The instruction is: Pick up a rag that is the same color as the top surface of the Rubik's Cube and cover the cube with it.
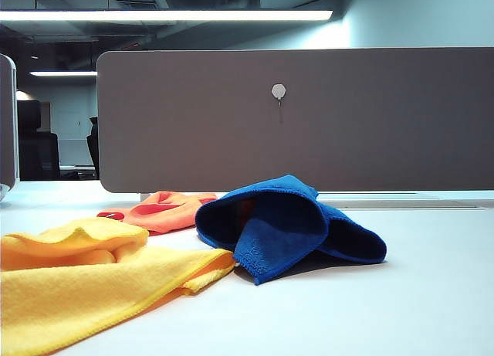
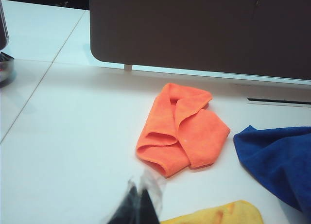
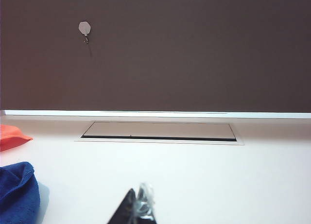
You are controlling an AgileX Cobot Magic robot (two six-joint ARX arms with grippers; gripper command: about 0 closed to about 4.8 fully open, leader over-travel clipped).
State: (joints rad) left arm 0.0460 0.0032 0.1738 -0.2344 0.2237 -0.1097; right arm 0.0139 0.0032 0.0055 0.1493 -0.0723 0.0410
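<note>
Wrist views: left gripper [image 2: 138, 204] raised (fingertips together); right gripper [image 3: 138, 207] closed, raised

1. Left gripper [image 2: 138, 204] is showing just its tips in its own wrist view: black fingers wearing clear, shiny tape wrapping.
2. Right gripper [image 3: 137, 209] is showing the same: black, pointed, taped in crinkled transparent film, tips pressed together.

An office: grey desk partition [image 1: 293, 116], ceiling strip light [image 1: 166, 15], black office chair [image 1: 37, 144].
</note>
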